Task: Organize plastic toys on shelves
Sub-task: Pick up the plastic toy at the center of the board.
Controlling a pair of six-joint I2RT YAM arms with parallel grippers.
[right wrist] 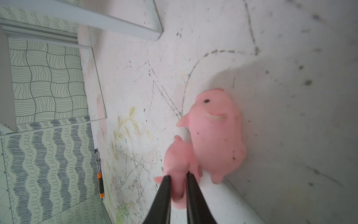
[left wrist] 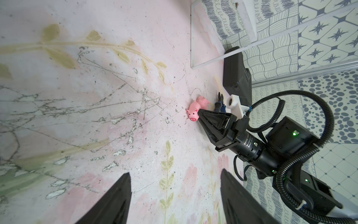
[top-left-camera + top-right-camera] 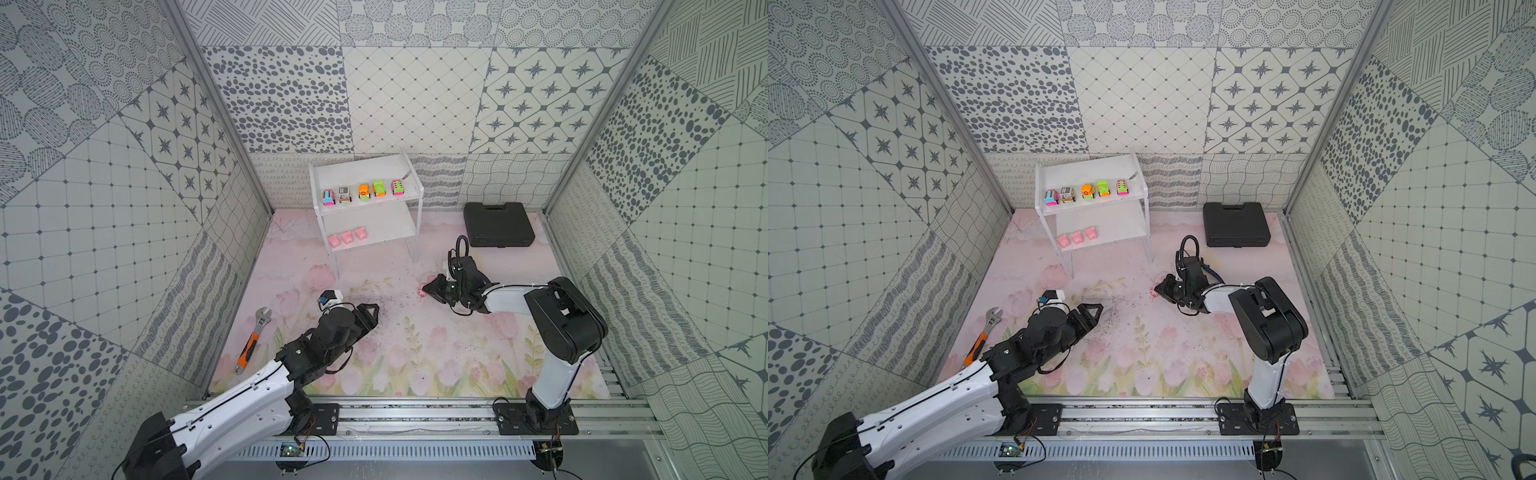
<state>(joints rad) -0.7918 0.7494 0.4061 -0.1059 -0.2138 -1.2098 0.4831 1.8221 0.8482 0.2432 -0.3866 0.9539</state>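
Note:
The shelves, a white two-tier rack, stand at the back centre in both top views. Several toy cars line the upper board and three pink pigs sit on the lower one. On the mat to the right, my right gripper is shut on a small pink pig. A second pig lies touching it. The left wrist view shows both pigs at the right gripper's tip. My left gripper hovers open and empty over the mat's middle.
An orange-handled wrench lies near the left wall. A black case sits at the back right. Blue-handled pliers lie to the right of the two pigs. Patterned walls enclose the mat on three sides.

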